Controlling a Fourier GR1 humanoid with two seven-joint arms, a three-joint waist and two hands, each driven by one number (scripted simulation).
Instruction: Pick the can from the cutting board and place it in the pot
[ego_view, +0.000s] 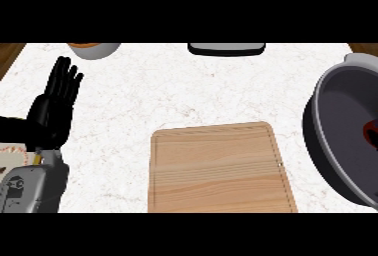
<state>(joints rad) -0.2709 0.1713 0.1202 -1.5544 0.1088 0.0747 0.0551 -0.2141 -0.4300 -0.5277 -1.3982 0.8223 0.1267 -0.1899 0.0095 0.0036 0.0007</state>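
Big white marbled counter (184, 95) filling the view, wood trim at both top corners. Next in size, grey pot (336, 135) at right edge, partly cut off by the frame, a handle lug at its top. Inside, low against the far-right wall, a red-and-dark shape (368, 132), prob the can, mostly cropped so can't tell upright or tipped. Looks already in the pot, so task near done by this read. Cutting board (220, 169) at centre-bottom, well apart from pot to its left, bare wood, nothing on it. Left hand (55, 102) resting at left edge, fingers straight and up, released, holding nothing; grey forearm (33, 187) below it. Right hand nowhere in view, so no call on its fingers. Risks from here, judged only: if can leans on the wall, could roll or tip when let go; an arm pulling back over the rim could clip the pot and shove it twd the counter's edge. Smaller stuff: dark tray-like item (226, 48) at top centre, grey bowl w/ orange contents (94, 49) top left, a pale object (13, 155) at far left edge behind the forearm, unclear what. None of these between board and pot; path btwn them open.
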